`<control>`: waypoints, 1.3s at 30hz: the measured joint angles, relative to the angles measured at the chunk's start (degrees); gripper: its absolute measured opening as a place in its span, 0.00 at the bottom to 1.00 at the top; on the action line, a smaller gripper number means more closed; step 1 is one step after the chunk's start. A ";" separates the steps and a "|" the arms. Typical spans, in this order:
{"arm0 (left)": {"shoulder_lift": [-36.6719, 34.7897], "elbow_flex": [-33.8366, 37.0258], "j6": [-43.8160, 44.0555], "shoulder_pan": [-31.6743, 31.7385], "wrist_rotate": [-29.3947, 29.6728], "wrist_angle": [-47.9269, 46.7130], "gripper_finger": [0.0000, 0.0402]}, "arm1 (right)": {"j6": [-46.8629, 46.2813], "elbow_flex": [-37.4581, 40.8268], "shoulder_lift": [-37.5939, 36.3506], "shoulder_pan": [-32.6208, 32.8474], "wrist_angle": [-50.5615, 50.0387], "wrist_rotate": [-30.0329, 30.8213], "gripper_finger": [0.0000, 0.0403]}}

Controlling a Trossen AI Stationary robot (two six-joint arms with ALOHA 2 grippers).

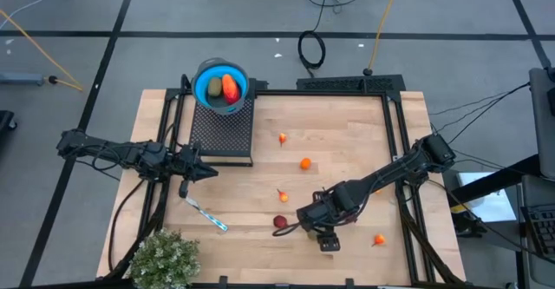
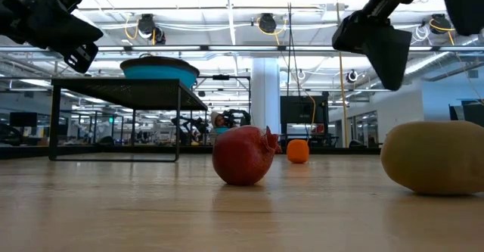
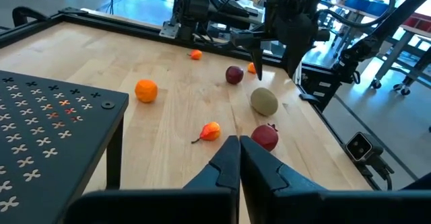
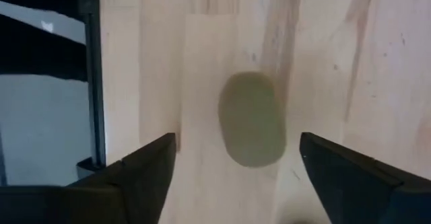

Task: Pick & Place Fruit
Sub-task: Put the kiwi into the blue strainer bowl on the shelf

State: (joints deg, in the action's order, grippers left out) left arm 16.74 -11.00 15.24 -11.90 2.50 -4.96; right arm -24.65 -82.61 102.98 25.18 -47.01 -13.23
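Your right gripper [image 4: 236,167] hangs with its fingers [image 4: 145,173] spread wide and nothing between them, directly above an olive-brown oval fruit [image 4: 252,120] that lies on the wooden table [image 1: 347,141] near its front edge. In the low view that same oval [image 2: 431,157] rests on the wood at the right while the gripper [image 2: 382,44] hovers clear above it, not touching.

Just beside the oval, toward the left arm, sits a dark red fruit with a small crown [image 2: 243,155]; from above it shows near the gripper's tip [image 1: 280,222]. A little farther up the table lies a small red-orange piece with a stem [image 1: 283,195], then an orange ball [image 1: 305,163], and beyond that a tiny orange-red piece [image 1: 284,138]. Another small orange piece [image 1: 379,239] rests apart, on the far right of the front edge.

Your left gripper [image 3: 239,158] has its fingers pressed together, empty, and waits in the air beside the black perforated stand [image 1: 221,133]. At the back of that stand, the blue bowl [image 1: 208,68] already holds a green fruit [image 1: 213,88] and a red-orange one [image 1: 230,87].

A blue-and-white stick [image 1: 206,214] lies near the left front, with a bushy green plant [image 1: 163,259] at the front-left corner.
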 joint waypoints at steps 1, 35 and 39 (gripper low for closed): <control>0.00 0.00 -0.02 0.00 0.00 -0.02 0.03 | -0.39 0.00 0.00 0.01 0.48 -0.01 0.79; 0.02 0.00 0.55 0.00 0.57 -1.31 0.05 | 0.55 11.89 -0.04 0.05 13.43 2.69 0.83; 0.02 0.00 0.55 0.00 0.57 -1.31 0.05 | 0.51 14.00 -0.02 0.07 16.56 2.58 0.83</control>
State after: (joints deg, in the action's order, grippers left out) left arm 16.75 -11.00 15.79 -11.90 3.07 -6.27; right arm -24.14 -68.60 102.96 25.26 -30.44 -10.66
